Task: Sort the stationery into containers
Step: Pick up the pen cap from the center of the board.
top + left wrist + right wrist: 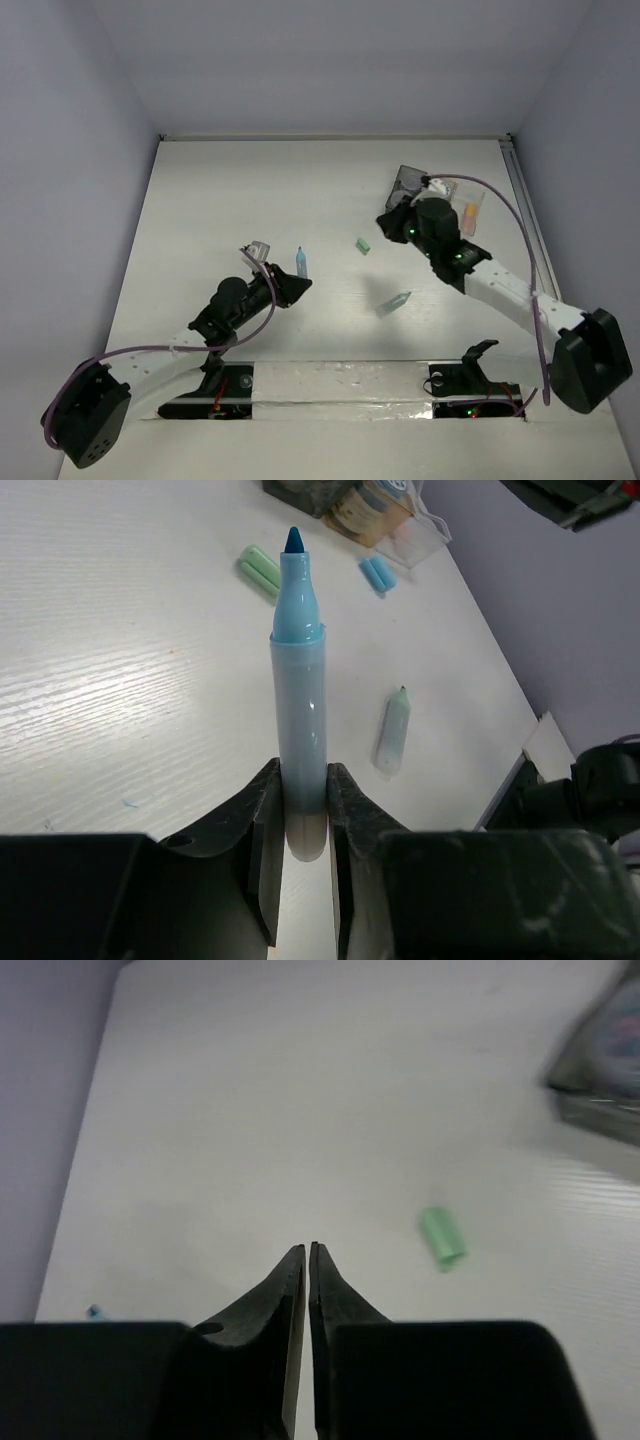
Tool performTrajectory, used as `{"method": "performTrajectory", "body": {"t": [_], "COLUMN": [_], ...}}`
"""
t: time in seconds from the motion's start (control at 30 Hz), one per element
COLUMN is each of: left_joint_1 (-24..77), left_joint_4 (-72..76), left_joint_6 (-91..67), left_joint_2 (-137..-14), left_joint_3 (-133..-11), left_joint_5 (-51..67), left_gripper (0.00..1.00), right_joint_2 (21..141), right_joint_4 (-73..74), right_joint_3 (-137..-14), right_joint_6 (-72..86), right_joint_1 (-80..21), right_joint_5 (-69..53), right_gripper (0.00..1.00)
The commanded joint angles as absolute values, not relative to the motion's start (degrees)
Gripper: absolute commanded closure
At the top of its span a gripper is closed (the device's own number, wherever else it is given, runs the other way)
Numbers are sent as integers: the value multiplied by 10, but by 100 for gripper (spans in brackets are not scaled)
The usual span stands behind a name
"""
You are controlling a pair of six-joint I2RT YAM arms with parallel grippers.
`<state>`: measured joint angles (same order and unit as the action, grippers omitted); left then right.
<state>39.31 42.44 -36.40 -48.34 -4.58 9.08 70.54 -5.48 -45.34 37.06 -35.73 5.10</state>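
Clamped in the left gripper, jaws pinched on the lower barrel: a light blue marker, uncapped, darker blue tip pointing away from the wrist camera and held above the white table, left of centre in the top view. Beyond it on the table, lying free: a mint green marker, also uncapped, well apart from both arms. Farther back, a short mint green piece and a short light blue piece (caps, by the look of them), apart from each other and both outside the trays. At the far right of the table, those trays in a row of dark grey, tan and clear, with an orange stick standing in the clear one. Printing on whatever sits in the tan tray too blurred to read; none legible on either marker barrel. Over by the trays, the right gripper, jaws pressed together on nothing, well above the bare tabletop, the mint green piece to its left and a little nearer the front.
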Motion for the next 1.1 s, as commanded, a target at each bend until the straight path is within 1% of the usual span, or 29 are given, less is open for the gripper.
{"method": "performTrajectory", "body": {"t": [0.0,0.07,0.1,0.17,0.2,0.23,0.27,0.3,0.5,0.6,0.63,0.7,0.73,0.83,0.9,1.03,1.07], "left_joint_1": [396,396,396,396,396,396,396,396,396,396,396,396,396,396,396,396,396], "left_joint_4": [414,410,410,415,417,419,418,415,393,386,386,388,391,396,397,400,401], "left_joint_6": [-325,-320,-316,-312,-310,-308,-308,-308,-308,-307,-307,-307,-307,-308,-307,-306,-305], "left_joint_2": [-454,-444,-441,-434,-432,-431,-429,-424,-374,-359,-360,-366,-367,-376,-379,-384,-386], "left_joint_3": [-71,-71,-70,-67,-65,-61,-60,-61,-54,-52,-53,-54,-54,-54,-55,-56,-56], "left_joint_5": [134,141,141,149,154,157,159,166,164,162,163,164,166,168,168,165,165], "left_gripper": [100,100,100,100,100,100,100,100,100,100,100,100,100,100,100,100,100], "right_joint_2": [652,637,634,647,662,703,723,742,826,868,878,896,913,945,954,974,973], "right_joint_4": [56,86,113,137,167,175,185,211,245,251,253,258,259,268,263,260,258], "right_joint_3": [-393,-379,-375,-377,-386,-414,-430,-446,-519,-543,-549,-563,-568,-584,-585,-592,-589], "right_joint_6": [370,366,362,335,329,317,291,285,244,222,219,212,209,197,191,185,185], "right_joint_1": [-284,-238,-225,-199,-169,-154,-148,-148,-142,-137,-137,-137,-137,-137,-137,-137,-137], "right_joint_5": [107,134,146,165,161,132,107,115,176,176,176,182,182,164,155,148,139], "right_gripper": [93,94,91,49,28,15,13,13,22,27,31,34,38,42,42,59,68]}}
